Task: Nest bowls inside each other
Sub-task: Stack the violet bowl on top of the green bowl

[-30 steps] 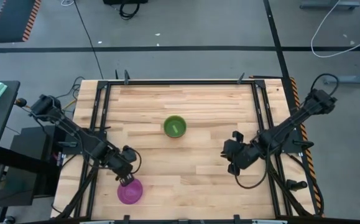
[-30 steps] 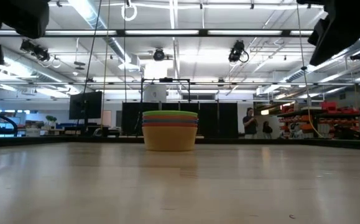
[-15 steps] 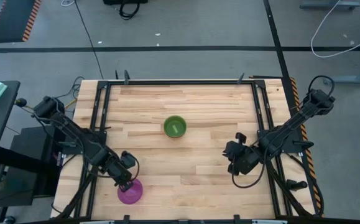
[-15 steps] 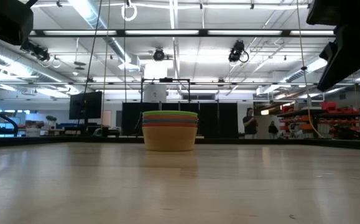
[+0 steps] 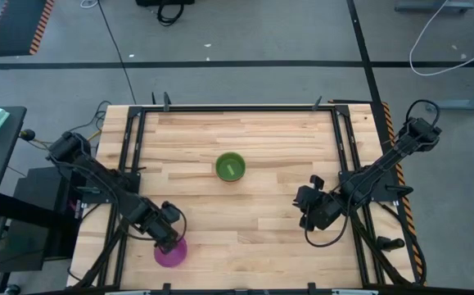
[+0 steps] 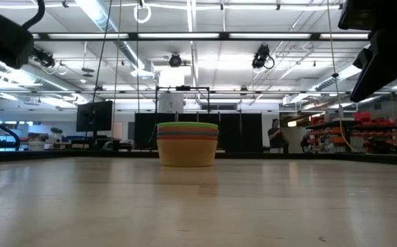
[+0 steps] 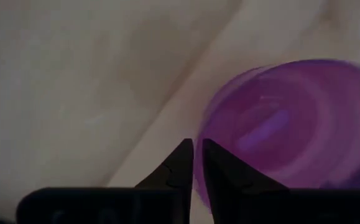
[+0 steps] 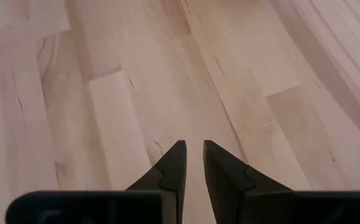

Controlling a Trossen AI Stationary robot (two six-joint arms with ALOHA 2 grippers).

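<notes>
The purple bowl (image 5: 173, 256) stands upright on its base near the table's near-left corner and shows large and blurred in the left wrist view (image 7: 279, 124). My left gripper (image 5: 169, 239) (image 7: 198, 155) is down at that bowl's far-left rim, its fingers nearly together. The other bowls stand nested in one stack (image 5: 230, 167) at the table's middle, green on top. In the low view the stack (image 6: 187, 143) shows coloured rims above a yellow bottom bowl. My right gripper (image 5: 306, 215) (image 8: 193, 149) hovers slightly open over bare wood to the stack's right. My left gripper has the purple bowl's far-left rim (image 7: 209, 124) in the narrow gap between its fingers. One finger (image 7: 220, 168) is over the bowl's inside and the other is outside, over the table. It comes from above, slanting down. The bowl's base stays on the table.
A black metal frame (image 5: 133, 147) runs along the table's left, right and far edges. Bare wood lies between the purple bowl and the stack. The arms' dark links reach in from both sides.
My left gripper has moved down and a little toward the near edge, onto the purple bowl's rim. The bowl has stayed in place. My right gripper has moved down slightly.
</notes>
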